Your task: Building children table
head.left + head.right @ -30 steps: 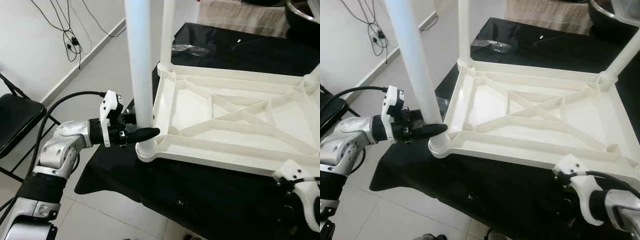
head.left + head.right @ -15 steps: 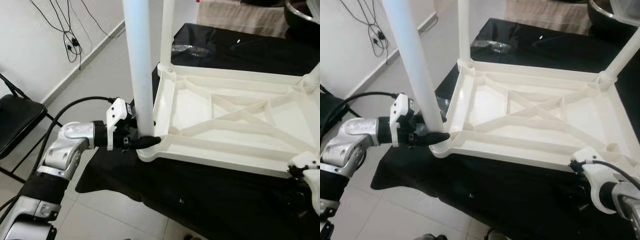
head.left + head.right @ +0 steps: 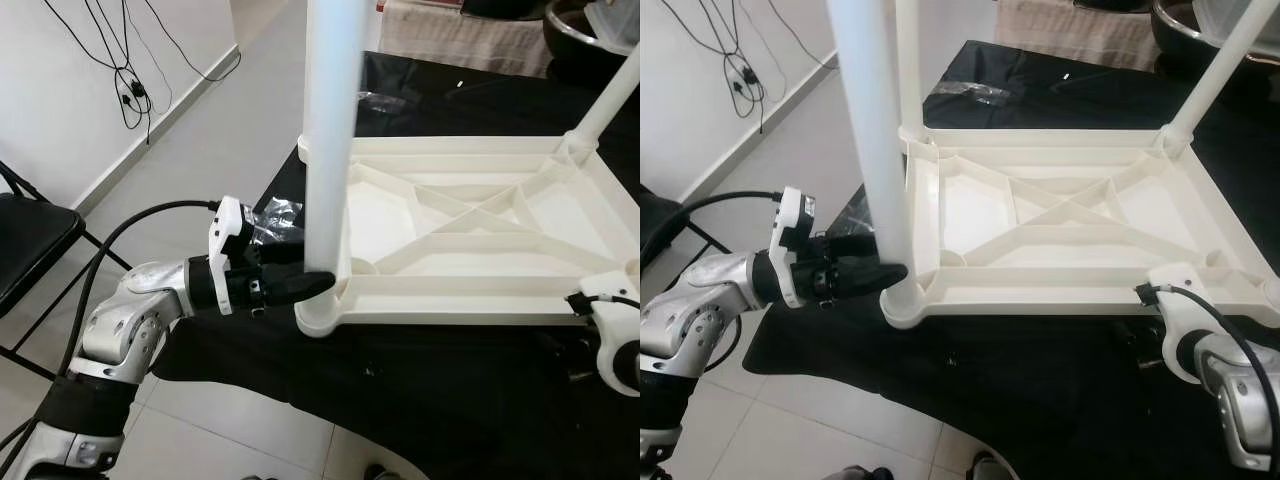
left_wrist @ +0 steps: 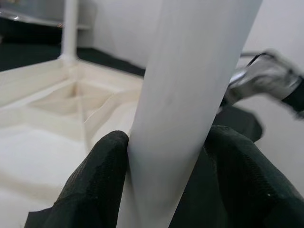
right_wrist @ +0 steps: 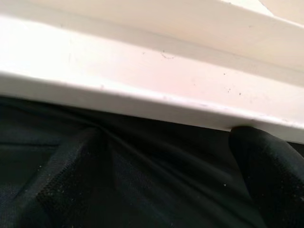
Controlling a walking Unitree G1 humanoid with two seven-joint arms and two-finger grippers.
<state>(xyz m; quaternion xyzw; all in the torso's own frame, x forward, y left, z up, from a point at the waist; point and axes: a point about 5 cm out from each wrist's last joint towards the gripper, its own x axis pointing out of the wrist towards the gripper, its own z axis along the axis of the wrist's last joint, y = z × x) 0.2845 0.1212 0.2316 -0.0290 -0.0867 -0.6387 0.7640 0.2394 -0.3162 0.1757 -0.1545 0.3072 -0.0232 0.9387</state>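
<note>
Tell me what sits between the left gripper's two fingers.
The white table leg, clamped between the left gripper's black fingers, shown in the left wrist view.

The white plastic children's table (image 3: 1060, 215) lies upside down, ribbed underside up, its near-corner leg (image 3: 875, 150) upright between the left gripper (image 3: 878, 277) fingers.

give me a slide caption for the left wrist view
Left gripper clamped on a white table leg, upturned tabletop behind.
</note>
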